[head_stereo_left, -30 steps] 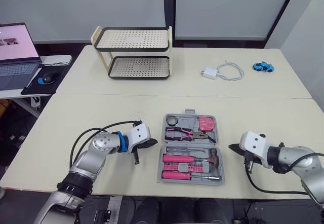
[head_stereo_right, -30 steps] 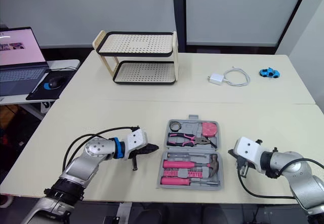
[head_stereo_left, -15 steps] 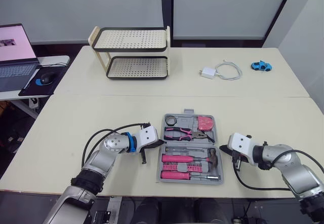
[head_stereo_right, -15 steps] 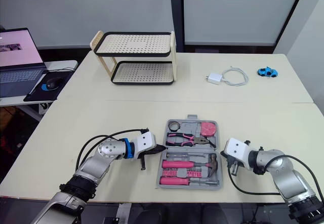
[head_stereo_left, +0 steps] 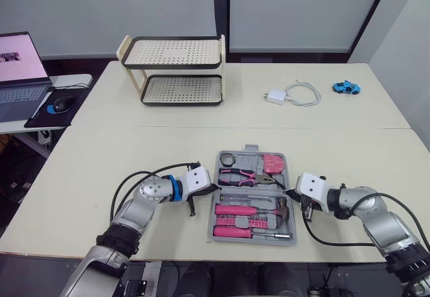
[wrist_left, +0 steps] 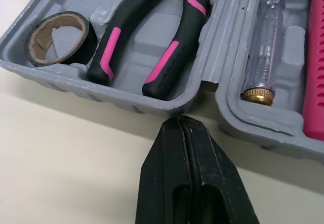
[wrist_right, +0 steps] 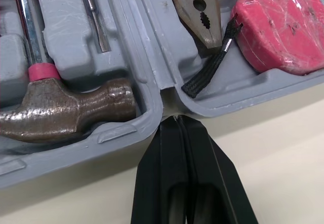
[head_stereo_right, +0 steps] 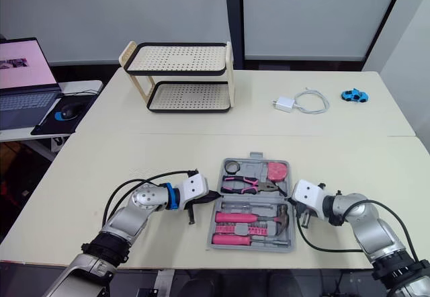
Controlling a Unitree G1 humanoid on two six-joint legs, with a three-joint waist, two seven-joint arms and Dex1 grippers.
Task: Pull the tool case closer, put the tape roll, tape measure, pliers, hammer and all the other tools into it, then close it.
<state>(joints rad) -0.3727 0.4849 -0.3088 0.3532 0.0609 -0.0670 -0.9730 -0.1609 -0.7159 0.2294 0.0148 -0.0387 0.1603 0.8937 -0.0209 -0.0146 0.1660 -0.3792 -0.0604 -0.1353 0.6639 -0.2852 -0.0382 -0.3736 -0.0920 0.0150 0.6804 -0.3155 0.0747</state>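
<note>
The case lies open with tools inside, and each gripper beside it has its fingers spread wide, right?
No: the left gripper and right gripper have fingers pressed shut, as both wrist views show. The case does lie open, tools inside.

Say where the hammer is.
In the left eye view, the hammer lies in the case, near half, head at the right edge beside the right gripper.

Beige table, tool case, rack, charger, toy car
</note>
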